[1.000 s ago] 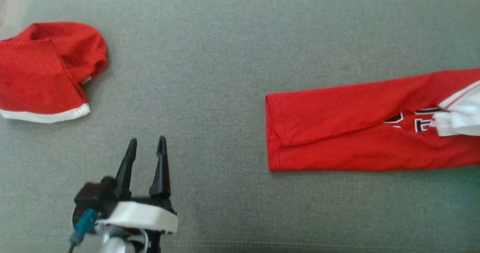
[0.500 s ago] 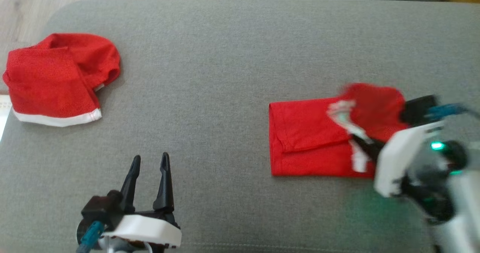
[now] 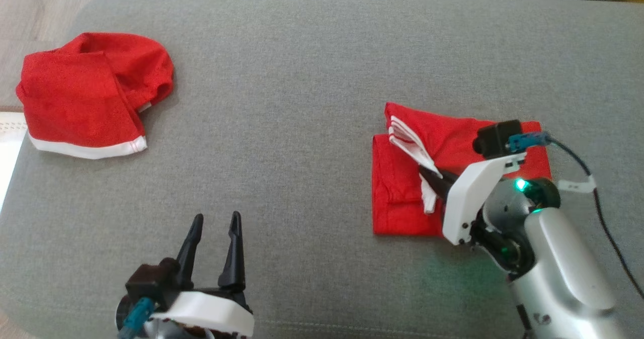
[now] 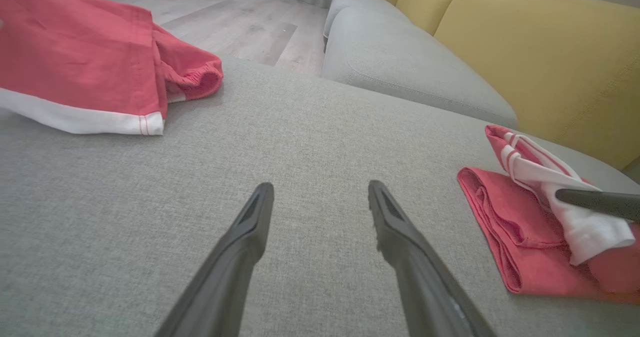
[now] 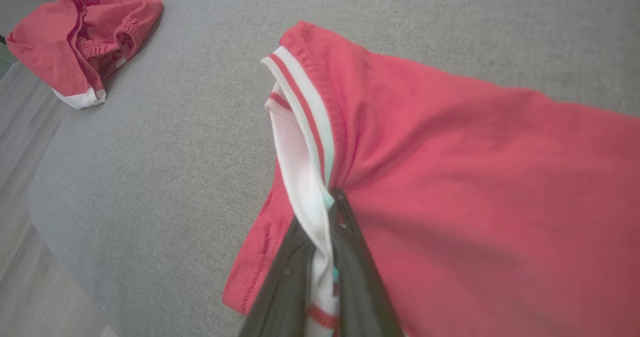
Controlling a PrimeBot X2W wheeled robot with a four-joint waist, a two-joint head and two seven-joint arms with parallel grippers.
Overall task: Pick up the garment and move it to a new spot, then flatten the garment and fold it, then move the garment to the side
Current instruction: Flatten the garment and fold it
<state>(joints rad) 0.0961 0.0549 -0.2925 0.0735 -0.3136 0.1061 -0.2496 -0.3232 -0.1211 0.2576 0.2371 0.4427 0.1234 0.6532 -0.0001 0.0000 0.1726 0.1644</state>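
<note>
The garment (image 3: 402, 203) is a red shirt with a white striped trim, lying doubled over on the right of the grey cushion (image 3: 302, 77). My right gripper (image 3: 426, 172) is shut on the white trim and holds that end over the lower layer, near the garment's left edge. The right wrist view shows the garment (image 5: 475, 167) with the trim pinched between the right gripper (image 5: 336, 202) fingers. Low on the left, my left gripper (image 3: 216, 219) stands open above bare cushion. In the left wrist view the left gripper (image 4: 320, 187) is open, far from the garment (image 4: 490, 217).
A second red piece with a white hem (image 3: 85, 102) lies bunched at the cushion's far left corner. Wood floor (image 3: 30, 7) lies beyond the cushion's left edge. A yellow sofa back (image 4: 525, 52) and another grey cushion (image 4: 400, 62) stand behind.
The right gripper has carried the garment's trimmed end leftward over the rest, so the long shirt now lies doubled. The head camera has shifted. The left gripper stays open.
</note>
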